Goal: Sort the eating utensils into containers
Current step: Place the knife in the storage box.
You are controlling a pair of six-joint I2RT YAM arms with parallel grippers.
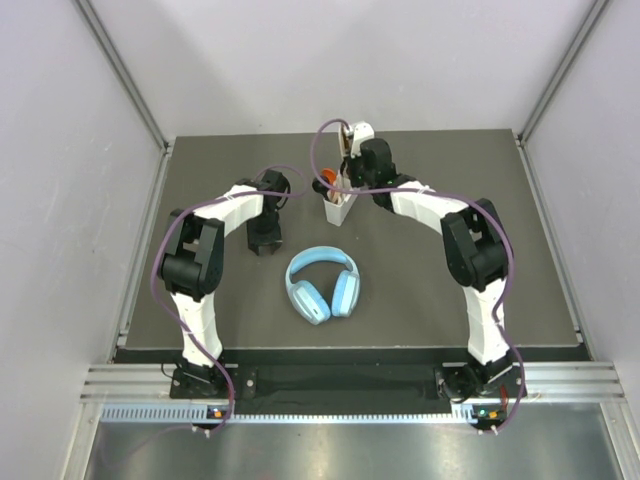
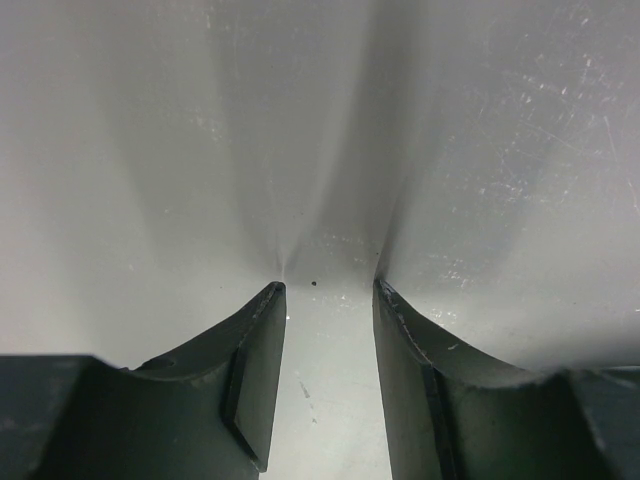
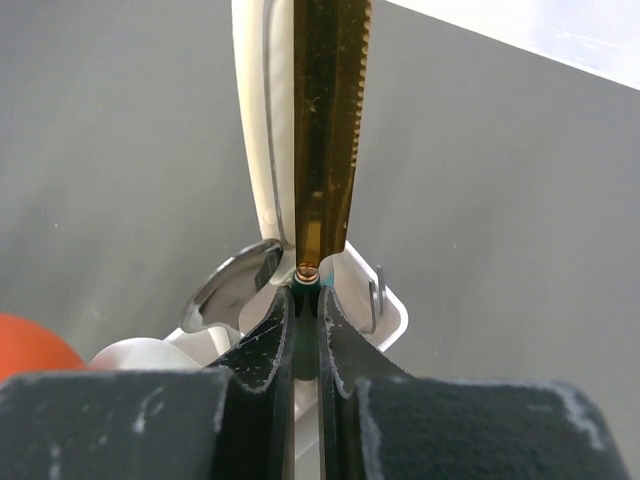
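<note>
closing in on the finish: the right gripper (image 3: 308,300) is clamped on the knife (image 3: 325,130), blade standing up over the far-centre caddy (image 1: 338,210), where a white spoon (image 3: 255,120) and the orange-red spoon (image 3: 30,350) already sit. the left gripper (image 2: 325,380) hangs to its left, jaws apart, empty. seating and releasing the knife looks like all that's left; no other loose cutlery shows.

The knife (image 3: 325,130) shows glossy gold metal, serrated at three o'clock — the caddy (image 3: 392,312) smooth white plastic, the table (image 3: 120,150) matt grey.
</note>
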